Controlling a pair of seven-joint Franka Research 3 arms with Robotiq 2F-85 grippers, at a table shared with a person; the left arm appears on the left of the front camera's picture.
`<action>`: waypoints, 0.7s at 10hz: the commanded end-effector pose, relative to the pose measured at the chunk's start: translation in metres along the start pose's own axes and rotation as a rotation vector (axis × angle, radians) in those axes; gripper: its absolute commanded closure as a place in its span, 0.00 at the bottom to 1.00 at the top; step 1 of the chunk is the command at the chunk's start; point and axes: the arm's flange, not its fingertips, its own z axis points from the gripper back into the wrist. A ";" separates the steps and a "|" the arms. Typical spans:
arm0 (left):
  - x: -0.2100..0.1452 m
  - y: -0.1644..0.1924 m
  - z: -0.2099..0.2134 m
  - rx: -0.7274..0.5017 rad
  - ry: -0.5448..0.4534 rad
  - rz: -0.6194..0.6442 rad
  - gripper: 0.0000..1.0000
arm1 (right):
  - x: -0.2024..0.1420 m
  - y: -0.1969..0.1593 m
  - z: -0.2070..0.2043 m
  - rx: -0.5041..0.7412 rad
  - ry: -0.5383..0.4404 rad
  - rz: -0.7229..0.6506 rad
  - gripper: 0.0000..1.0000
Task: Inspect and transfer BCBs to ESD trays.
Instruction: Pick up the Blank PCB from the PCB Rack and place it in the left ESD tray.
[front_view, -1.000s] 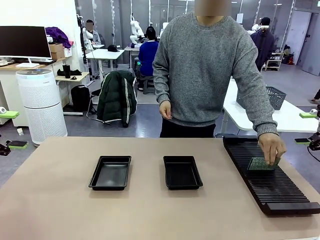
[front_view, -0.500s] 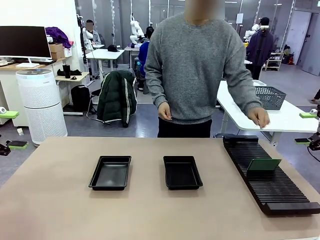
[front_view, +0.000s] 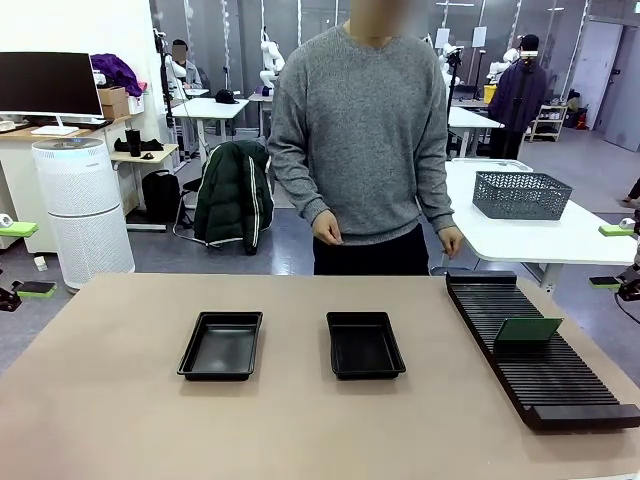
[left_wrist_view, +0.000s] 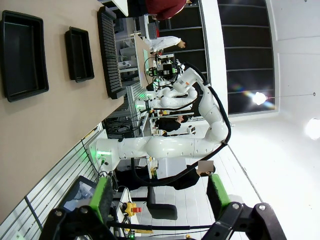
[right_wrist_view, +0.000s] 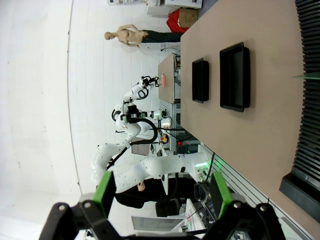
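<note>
Two black ESD trays, one on the left (front_view: 221, 345) and one at the middle (front_view: 365, 344), lie side by side on the tan table, both with nothing in them. One green BCB (front_view: 528, 329) stands on edge in a slot of the long black rack (front_view: 545, 370) at the right; no hand touches it. My left gripper (front_view: 20, 259) hangs open at the table's left edge, my right gripper (front_view: 612, 257) open at the right edge, both far from the trays. The left wrist view shows the open left gripper (left_wrist_view: 160, 200) with the trays (left_wrist_view: 22, 55) beyond. The right wrist view shows the open right gripper (right_wrist_view: 163, 195), the trays (right_wrist_view: 235, 76) and the BCB's edge (right_wrist_view: 306, 76).
A person in a grey sweater (front_view: 360, 130) stands at the far side of the table, both hands hanging by the body. Behind, a dark grey mesh basket (front_view: 522, 194) sits on a white table. Bare tabletop (front_view: 300, 430) lies in front of the trays.
The person's hand has let go of the BCB, leaving it standing in the rack, and pulled back to the body. The person stepped to the picture's left. Neither gripper moved.
</note>
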 end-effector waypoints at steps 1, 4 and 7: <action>-0.001 -0.001 0.001 0.003 0.001 -0.001 0.00 | -0.001 0.001 -0.001 0.001 0.001 0.009 0.00; -0.001 -0.001 0.001 0.003 0.001 -0.001 0.00 | 0.000 0.000 0.000 0.000 0.000 0.000 0.00; -0.001 -0.001 0.001 0.003 0.001 -0.001 0.00 | 0.004 0.047 0.008 -0.131 -0.010 0.098 0.00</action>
